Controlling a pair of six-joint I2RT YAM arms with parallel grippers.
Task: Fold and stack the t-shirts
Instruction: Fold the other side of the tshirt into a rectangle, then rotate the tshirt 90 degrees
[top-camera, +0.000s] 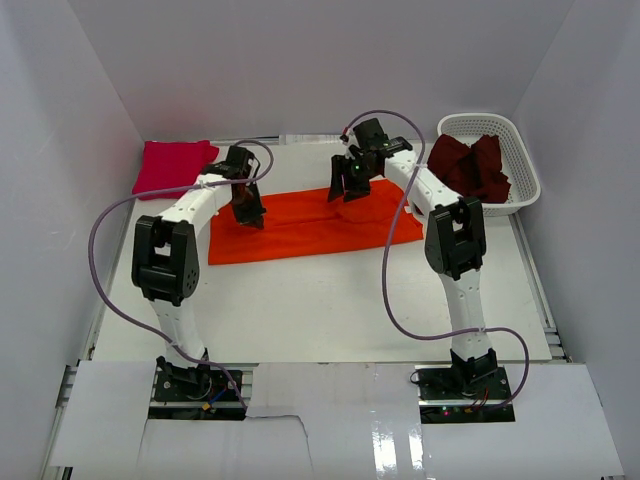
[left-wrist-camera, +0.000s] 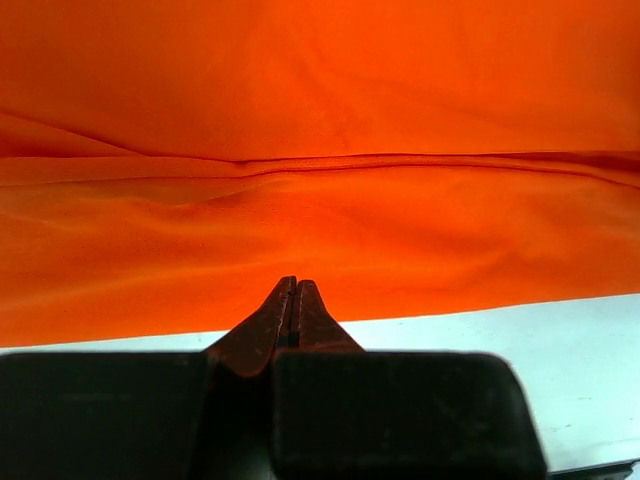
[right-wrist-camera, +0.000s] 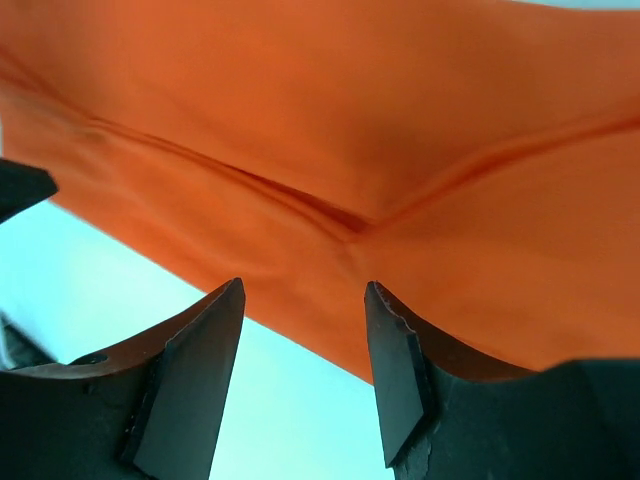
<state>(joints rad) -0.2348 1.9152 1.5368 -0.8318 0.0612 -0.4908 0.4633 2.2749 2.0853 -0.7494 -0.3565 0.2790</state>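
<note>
- Top external: the orange t-shirt (top-camera: 320, 225) lies as a wide folded band across the middle of the bench (top-camera: 320, 320), its long edges running left to right.
- The magenta t-shirt (top-camera: 172, 165) sits folded in the far left corner, close to the left wall (top-camera: 70, 150) and close beside the orange one.
- The maroon t-shirt (top-camera: 470, 165) is bunched inside the white basket (top-camera: 480, 118) at the far right, against the right wall.
- Open room: a broad strip of bare bench runs between the band's near edge and the arm bases. There is less room on the far side.
- My left hand (top-camera: 250, 213) hangs over the left part of the band, and my right hand (top-camera: 348, 190) is at its far edge.
- A purple cable (top-camera: 98, 250) loops out beside the left arm, towards the left wall.
- Left wrist: this view adds what the top cannot resolve. The fingers (left-wrist-camera: 275, 320) are clenched tip to tip over the orange cloth, just inside its edge, with pale bench alongside. I cannot tell if any cloth is pinched.
- Right wrist: the right hand is released, its fingers (right-wrist-camera: 205, 350) set apart with nothing between them. A crease and a cloth edge lie just beyond the tips, with bare bench below.
</note>
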